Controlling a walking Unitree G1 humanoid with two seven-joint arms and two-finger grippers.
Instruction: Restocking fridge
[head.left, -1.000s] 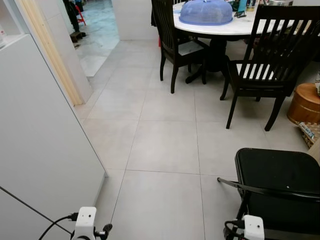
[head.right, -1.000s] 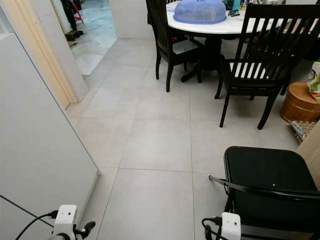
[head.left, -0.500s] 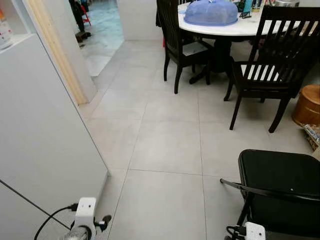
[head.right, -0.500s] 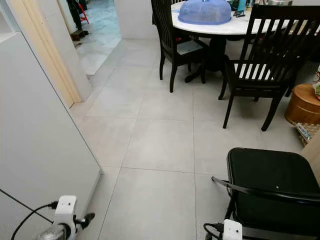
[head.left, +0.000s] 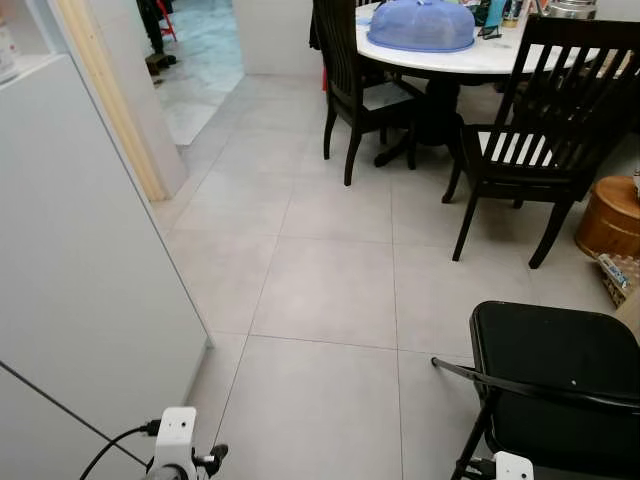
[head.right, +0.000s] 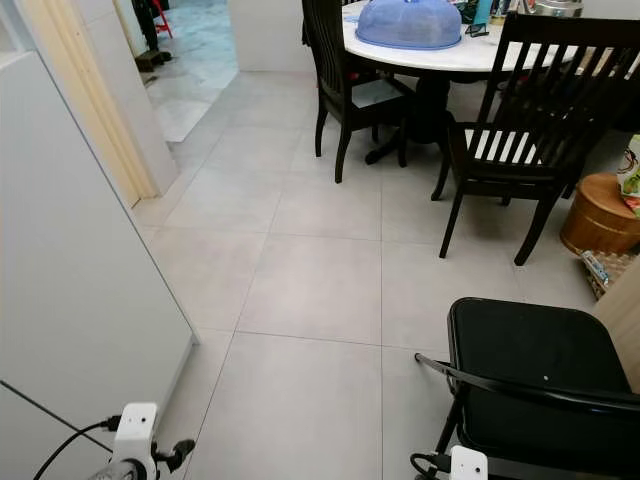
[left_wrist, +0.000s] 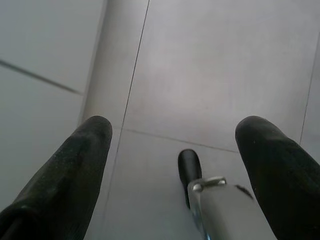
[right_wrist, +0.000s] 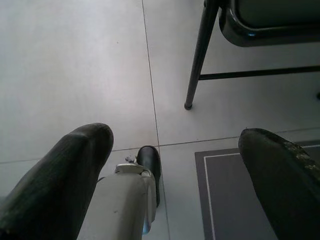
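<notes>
1. The left gripper (left_wrist: 172, 150) hangs idle over the grey floor tiles (head.left: 330, 290), fingers spread apart, grasping nothing.
2. The right gripper (right_wrist: 175, 150) hangs likewise, fingers released, above a tile joint beside the black folding chair (head.left: 555, 385) at 4 o'clock.
3. The white cabinet panel (head.left: 80, 300) stands at 9 o'clock; whether this is its door or its side cannot be told.
4. Restocking appears not yet begun: no item is carried. Fetching goods and loading them remain.
5. The dining table (head.left: 470, 55) with its blue food cover (head.left: 420, 25) stands at 1 o'clock.
</notes>
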